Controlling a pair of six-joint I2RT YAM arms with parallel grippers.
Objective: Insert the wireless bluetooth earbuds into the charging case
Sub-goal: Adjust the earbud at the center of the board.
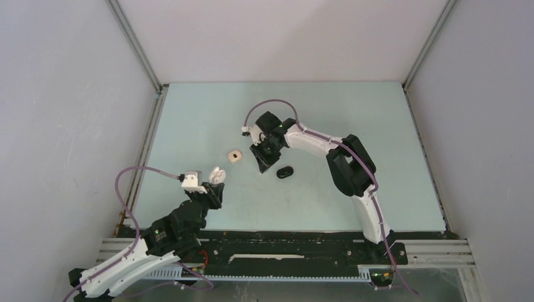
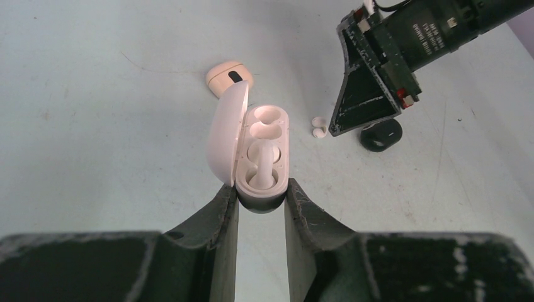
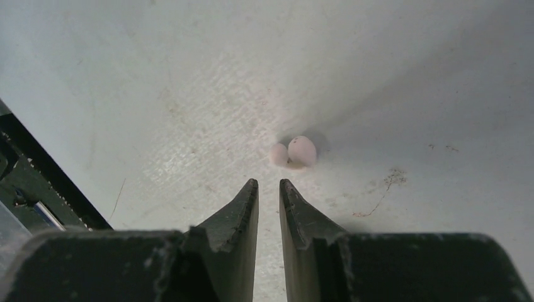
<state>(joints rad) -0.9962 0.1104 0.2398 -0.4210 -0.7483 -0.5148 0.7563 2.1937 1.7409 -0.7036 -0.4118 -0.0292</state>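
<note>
Small white plastic earbud (image 3: 296, 151) loose just ahead of empty, barely-apart right pincer (image 3: 269, 184). Open white plastic case (image 2: 267, 135) clamped in left pincer (image 2: 261, 189). Not yet grabbed or dropped in.

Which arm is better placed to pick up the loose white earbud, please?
Right. The right fingers hang empty, slightly apart, just short of the earbud on the table, while the left fingers are clamped on the open case.
</note>
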